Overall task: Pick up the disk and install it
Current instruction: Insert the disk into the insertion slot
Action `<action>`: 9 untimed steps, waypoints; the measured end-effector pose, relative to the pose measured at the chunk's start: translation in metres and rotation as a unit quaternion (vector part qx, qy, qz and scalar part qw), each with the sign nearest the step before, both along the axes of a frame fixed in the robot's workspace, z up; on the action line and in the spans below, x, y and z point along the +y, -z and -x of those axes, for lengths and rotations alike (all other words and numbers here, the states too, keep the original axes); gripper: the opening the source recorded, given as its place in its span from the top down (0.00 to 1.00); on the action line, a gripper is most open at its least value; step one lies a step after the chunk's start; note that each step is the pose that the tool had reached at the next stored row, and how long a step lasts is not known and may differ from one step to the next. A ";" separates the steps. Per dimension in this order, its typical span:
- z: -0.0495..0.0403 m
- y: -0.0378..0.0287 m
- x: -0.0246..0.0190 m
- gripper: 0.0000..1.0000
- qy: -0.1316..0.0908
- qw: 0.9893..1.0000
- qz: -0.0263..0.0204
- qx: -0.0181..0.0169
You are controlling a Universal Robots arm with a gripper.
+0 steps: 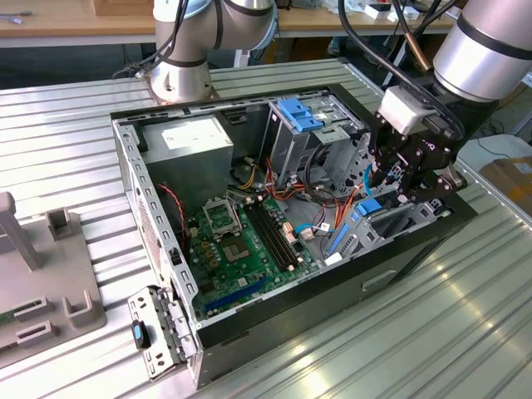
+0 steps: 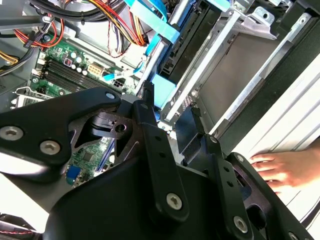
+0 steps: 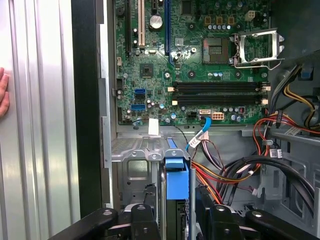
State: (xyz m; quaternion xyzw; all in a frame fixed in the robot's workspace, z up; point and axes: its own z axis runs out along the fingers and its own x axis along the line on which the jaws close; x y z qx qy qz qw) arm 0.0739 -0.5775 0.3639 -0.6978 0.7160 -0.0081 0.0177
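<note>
Black fingers (image 3: 145, 220) of the tool (image 3: 176, 202) up front, part open on either side of the disk (image 3: 176, 175), which sits edge-on w/ its blue rail showing. Disk sits at the drive bay of the open PC case (image 1: 274, 320), at the exterior view's right, next to the motherboard (image 3: 200, 60). Red/orange cables (image 3: 280, 132) are just beside it. Grey cage w/ blue latch (image 1: 301, 116) is farther back. Person's hand (image 2: 280, 169) lies flat on the ribbed counter (image 1: 374, 349) outside the case.

Computer case (image 1: 332, 301) on ribbed table (image 1: 416, 349)
</note>
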 end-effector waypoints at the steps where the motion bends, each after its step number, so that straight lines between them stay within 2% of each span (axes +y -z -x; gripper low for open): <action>1: -0.0009 0.0001 0.0000 0.56 0.000 1.000 0.000 0.000; 6: -0.0080 0.0000 0.0001 0.56 0.000 1.000 0.000 0.000; 9: -0.0200 0.0000 0.0003 0.56 0.000 1.000 0.000 0.000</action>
